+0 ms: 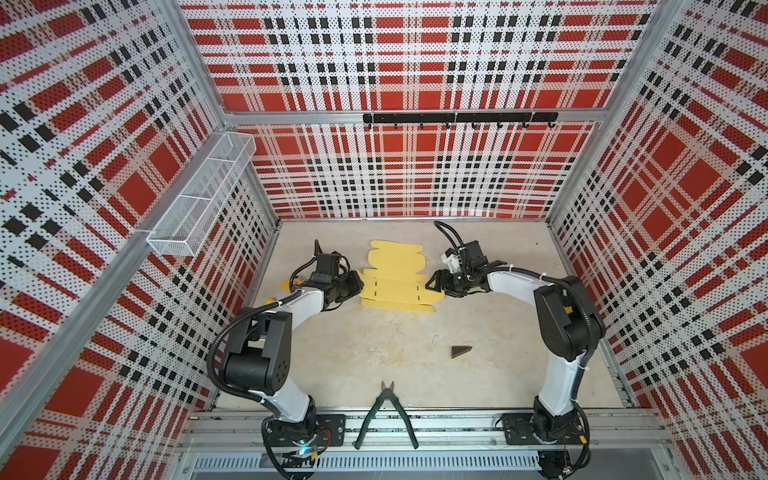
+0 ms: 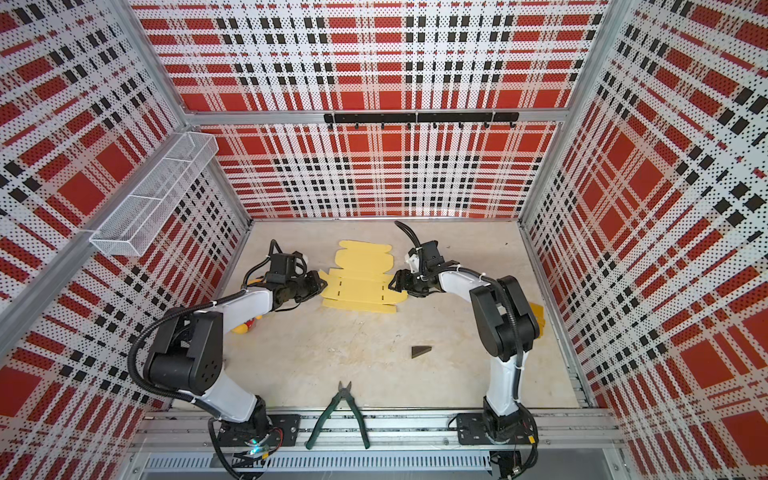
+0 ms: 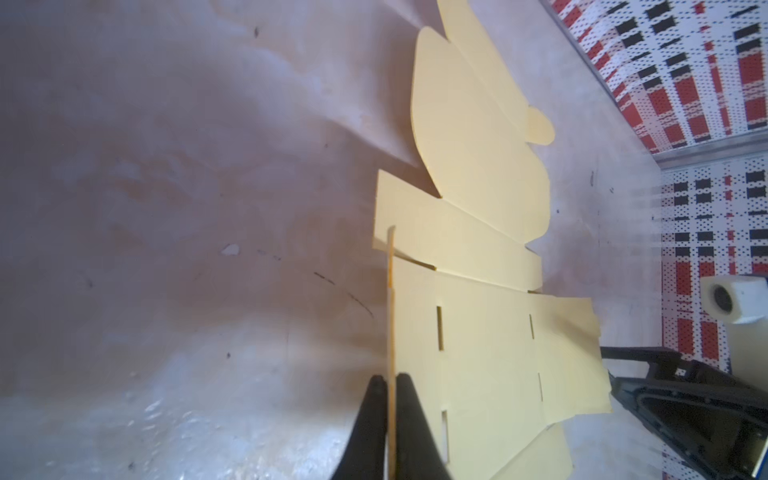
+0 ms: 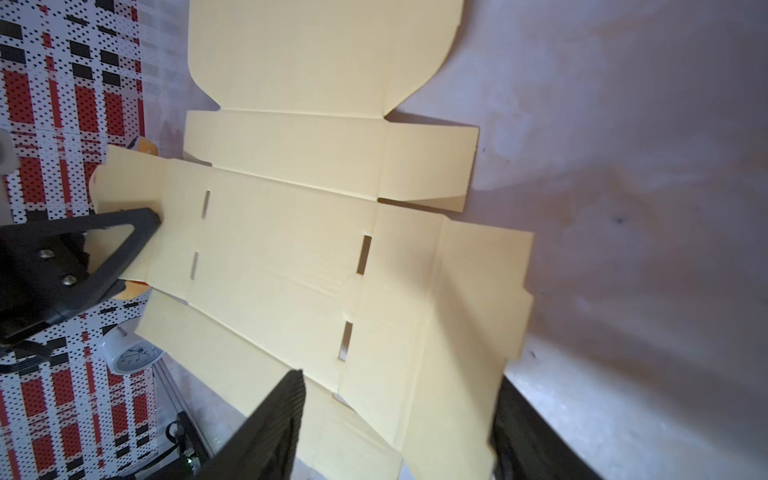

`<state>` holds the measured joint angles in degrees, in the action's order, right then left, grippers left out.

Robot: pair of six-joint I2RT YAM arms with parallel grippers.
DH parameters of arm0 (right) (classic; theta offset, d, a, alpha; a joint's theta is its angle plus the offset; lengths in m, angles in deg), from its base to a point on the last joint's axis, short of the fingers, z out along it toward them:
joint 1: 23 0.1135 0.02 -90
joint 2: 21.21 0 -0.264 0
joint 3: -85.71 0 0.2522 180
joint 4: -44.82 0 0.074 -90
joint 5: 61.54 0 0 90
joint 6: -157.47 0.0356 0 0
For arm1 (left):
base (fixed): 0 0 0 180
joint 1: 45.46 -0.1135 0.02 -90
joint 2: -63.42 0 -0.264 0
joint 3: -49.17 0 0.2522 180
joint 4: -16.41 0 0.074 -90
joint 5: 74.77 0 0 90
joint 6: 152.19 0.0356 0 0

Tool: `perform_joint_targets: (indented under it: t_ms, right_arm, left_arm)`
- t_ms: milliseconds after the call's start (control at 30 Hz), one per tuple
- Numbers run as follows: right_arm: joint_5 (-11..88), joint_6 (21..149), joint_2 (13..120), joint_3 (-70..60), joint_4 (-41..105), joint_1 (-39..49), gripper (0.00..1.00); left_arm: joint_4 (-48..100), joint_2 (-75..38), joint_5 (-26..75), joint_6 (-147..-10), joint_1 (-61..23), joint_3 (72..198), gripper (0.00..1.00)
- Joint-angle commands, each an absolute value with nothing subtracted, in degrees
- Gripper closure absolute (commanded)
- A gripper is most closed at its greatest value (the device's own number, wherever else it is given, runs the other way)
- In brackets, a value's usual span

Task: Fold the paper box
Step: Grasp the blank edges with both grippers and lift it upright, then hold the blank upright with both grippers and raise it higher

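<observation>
Left wrist: left gripper [image 3: 390, 380] pinches the paper box [image 3: 478, 332] at 9 o'clock; right gripper [image 4: 401, 378], jaws wide, should close squarely at 3 o'clock.

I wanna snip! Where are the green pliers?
In both top views the green pliers lie up front, handles on the metal rail, between the left arm's base and the right arm's base.

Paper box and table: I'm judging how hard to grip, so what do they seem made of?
Paper box: thin pale yellow card, matte; it shows crisp creases and cut slots, and its flap looks sheet-thin edge-on in the left pincer. Table: probably a hard beige top, mottled and scuffed, with a faint sheen.
</observation>
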<state>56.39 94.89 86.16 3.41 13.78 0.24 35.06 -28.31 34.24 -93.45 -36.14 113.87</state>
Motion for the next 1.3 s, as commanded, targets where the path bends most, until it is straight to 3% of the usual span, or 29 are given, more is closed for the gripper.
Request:
perform_joint_targets:
  t_ms: [0, 300, 633, 867, 1033, 1267]
  right_arm:
    - [52.8, 91.3, 80.0, 6.5, 16.2, 0.6, 0.29]
    - [43.9, 78.0, 65.9, 4.3, 7.0, 0.6, 0.19]
    - [41.6, 67.4, 60.7, -6.3, -0.7, -3.7, 0.09]
    - [50.3, 59.2, 56.3, -2.6, 7.9, -7.7, 0.08]
    - [61.8, 55.8, 55.2, 0.3, 13.3, -10.8, 0.09]
    - [73.4, 55.9, 55.5, 4.2, 20.1, -11.7, 0.2]
  left_arm:
    - [38.3, -25.1, 33.0, -85.2, -34.5, 116.4, 0.93]
    - [56.4, -23.6, 35.9, -55.9, -29.8, 134.2, 0.96]
    - [70.0, -24.8, 42.1, -33.6, -28.7, 150.7, 0.93]
    - [81.9, -25.6, 48.9, -19.9, -28.6, 158.7, 0.92]
    - [87.4, -25.4, 52.4, -15.0, -28.5, 160.8, 0.9]
    - [90.1, -24.4, 57.6, -15.3, -28.5, 162.0, 0.91]
